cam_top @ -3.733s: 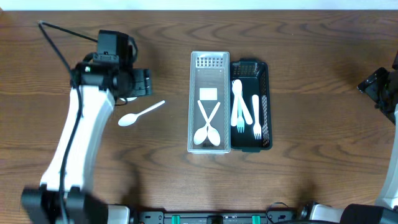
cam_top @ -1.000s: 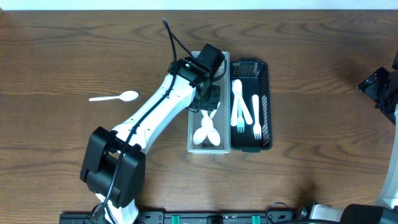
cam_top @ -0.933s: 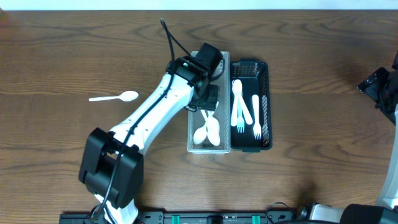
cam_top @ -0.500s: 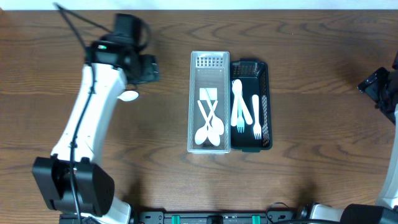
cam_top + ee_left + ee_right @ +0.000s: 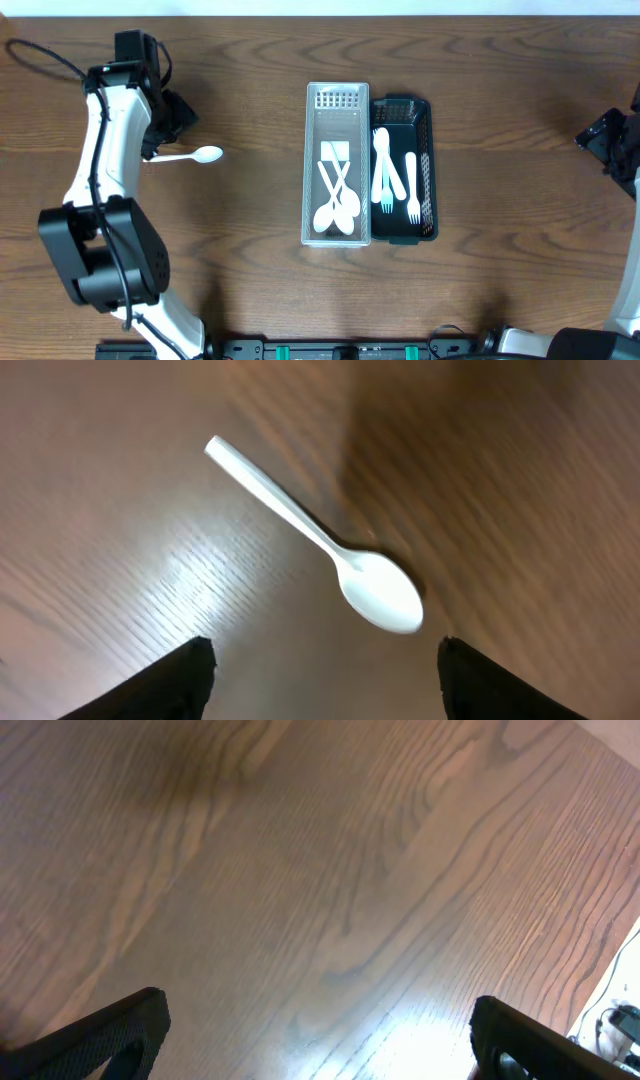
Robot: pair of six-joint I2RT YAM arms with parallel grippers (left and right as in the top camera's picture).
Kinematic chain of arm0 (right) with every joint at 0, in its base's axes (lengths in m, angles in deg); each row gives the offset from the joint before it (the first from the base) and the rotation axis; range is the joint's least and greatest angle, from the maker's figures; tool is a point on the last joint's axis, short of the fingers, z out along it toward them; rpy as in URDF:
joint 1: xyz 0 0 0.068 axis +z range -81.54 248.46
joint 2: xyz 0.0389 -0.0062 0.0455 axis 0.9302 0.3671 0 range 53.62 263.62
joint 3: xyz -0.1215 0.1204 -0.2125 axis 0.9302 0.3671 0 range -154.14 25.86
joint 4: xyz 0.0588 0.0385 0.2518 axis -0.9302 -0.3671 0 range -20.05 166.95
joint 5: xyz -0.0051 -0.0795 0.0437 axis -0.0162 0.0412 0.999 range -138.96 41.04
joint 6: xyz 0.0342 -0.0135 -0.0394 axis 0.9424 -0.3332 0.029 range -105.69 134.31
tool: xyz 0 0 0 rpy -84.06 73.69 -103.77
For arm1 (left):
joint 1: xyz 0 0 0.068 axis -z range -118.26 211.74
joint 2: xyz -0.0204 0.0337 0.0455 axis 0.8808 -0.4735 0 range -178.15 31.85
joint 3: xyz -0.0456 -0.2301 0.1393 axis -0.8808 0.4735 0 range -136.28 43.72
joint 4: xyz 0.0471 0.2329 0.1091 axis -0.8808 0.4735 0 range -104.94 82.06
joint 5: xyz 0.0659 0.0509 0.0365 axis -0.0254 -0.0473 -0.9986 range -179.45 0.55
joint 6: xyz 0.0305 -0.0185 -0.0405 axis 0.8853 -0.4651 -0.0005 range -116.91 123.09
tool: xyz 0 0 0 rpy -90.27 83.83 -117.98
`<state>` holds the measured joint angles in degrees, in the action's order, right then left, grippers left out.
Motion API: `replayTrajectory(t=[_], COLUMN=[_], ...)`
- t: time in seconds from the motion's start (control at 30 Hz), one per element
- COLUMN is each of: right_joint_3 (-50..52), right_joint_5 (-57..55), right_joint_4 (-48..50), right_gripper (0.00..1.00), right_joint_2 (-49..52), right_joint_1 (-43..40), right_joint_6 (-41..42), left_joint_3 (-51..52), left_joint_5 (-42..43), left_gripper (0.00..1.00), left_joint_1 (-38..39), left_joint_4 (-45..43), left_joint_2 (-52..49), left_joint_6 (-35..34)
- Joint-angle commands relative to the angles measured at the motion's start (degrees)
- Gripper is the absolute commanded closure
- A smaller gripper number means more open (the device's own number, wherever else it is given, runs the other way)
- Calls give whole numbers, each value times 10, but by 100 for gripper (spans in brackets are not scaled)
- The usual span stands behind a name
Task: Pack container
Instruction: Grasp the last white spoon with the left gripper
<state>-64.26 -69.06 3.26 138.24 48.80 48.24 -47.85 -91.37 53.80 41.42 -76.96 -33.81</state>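
1. Fingers of the left gripper (image 5: 325, 685) show only as two dark tips at the bottom corners of the left wrist view, spread wide with nothing between them
2. Just ahead of those tips the loose white spoon (image 5: 320, 548) lies flat on the wooden table (image 5: 120, 480), apart from both fingers, with its handle up-left and its bowl down-right; the view is somewhat blurred
3. From overhead, the same spoon (image 5: 186, 156) sits just below the left gripper (image 5: 170, 118), well apart from the containers, its bowl towards them
4. The step in hand looks like picking up this spoon: centre the spread jaws over the handle rather than the bowl, turn the wrist so the fingers close across the thin stem, and go down to the wood before pinching, since flat light plastic will probably skid or flip if caught off-centre
5. Its likely place is the clear container (image 5: 306, 180), where other white spoons (image 5: 336, 200) already lie; the black basket (image 5: 429, 170) touching it holds forks (image 5: 385, 175)
6. Far right, the right gripper (image 5: 320, 1045) hangs spread and empty over bare wood
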Motion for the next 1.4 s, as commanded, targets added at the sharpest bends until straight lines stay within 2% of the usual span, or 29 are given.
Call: replayTrajectory(t=[0.0, 0.1, 0.17, 0.27, 0.4, 0.5, 1.0, 1.03, 1.2, 1.37], right_joint_3=[2, 2, 2, 2, 2, 2, 2, 2, 2, 2], right_joint_5=[-4, -4, -4, -4, -4, -4, -4, -4, -4, -4], right_joint_4=[0, 0, 0, 0, 0, 0, 0, 0, 0, 0], right_gripper=[1, 1, 1, 1, 1, 1, 1, 1, 1, 1], right_joint_2=[0, 0, 0, 0, 0, 0, 0, 0, 0, 0], right_joint_1=[-4, -4, -4, -4, -4, -4, -4, -4, -4, -4], right_joint_6=[7, 7, 7, 7, 7, 7, 7, 7, 7, 7], left_joint_3=[9, 17, 17, 17, 17, 17, 18, 18, 18, 18], left_joint_5=[-5, -5, -2, 0, 14, 14, 13, 13, 15, 29], left_gripper=[26, 26, 26, 26, 27, 33, 36, 37, 57, 59], left_joint_1=[-12, -16, -16, -15, -15, -15, -15, -15, -15, -16], left_joint_4=[1, 1, 0, -6, -23, -28, -44, -44, -50, -71], left_joint_2=[-27, -48, -63, -82, -103, -114, -169, -170, -170, -170], left_joint_6=[-217, -345, -399, -434, -443, -445, -446, -446, -425, -368])
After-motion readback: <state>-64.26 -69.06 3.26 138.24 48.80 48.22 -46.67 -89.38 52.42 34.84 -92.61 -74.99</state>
